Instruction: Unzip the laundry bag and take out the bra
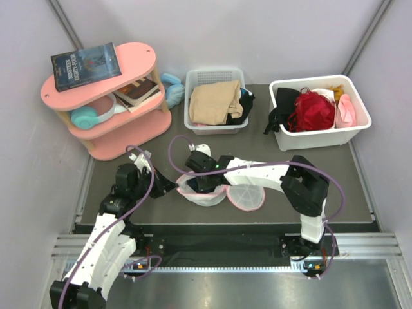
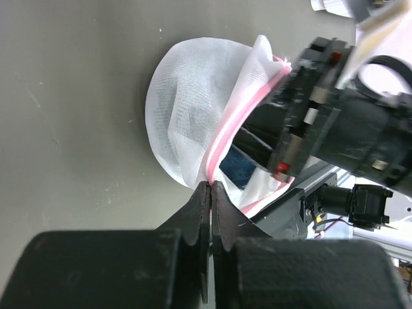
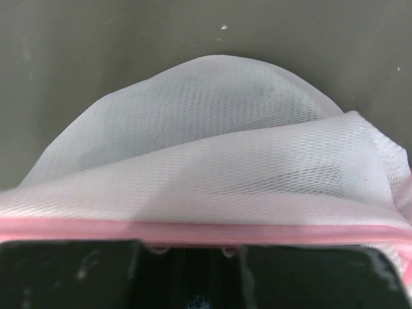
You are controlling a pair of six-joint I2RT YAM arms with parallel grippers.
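Overhead view: the whole bench (image 1: pixel 360 193) is showing. One laundry bag (image 1: pixel 205 198) is sitting near the front edge between the two arms. Its rim is standing unzipped and one round mesh half is lying flat to its right. Two white bins are standing at the back. The left bin (image 1: pixel 215 127) is holding beige and black garments, and the right bin (image 1: pixel 318 138) is holding red, black and pink ones. One pink shelf (image 1: pixel 129 145) is standing at the far left, carrying books and a blue headset.

Left wrist view: the left claw (image 2: pixel 210 187) is clenching the bag's pink zipper trim and holding the rim up. This view is showing the bra (image 2: pixel 237 168), as one dark blue patch lying inside the bag's mouth.

Right wrist view: only white mesh and a pink trim band lying across that claw's own fingers are showing. Whether that claw is released or clenched cannot be told.

Pose: the left arm is reaching forward and rightward from its base. The right arm is bending at the elbow and stretching leftward, with the right claw (image 1: pixel 203 181) dipping into the bag's opening.
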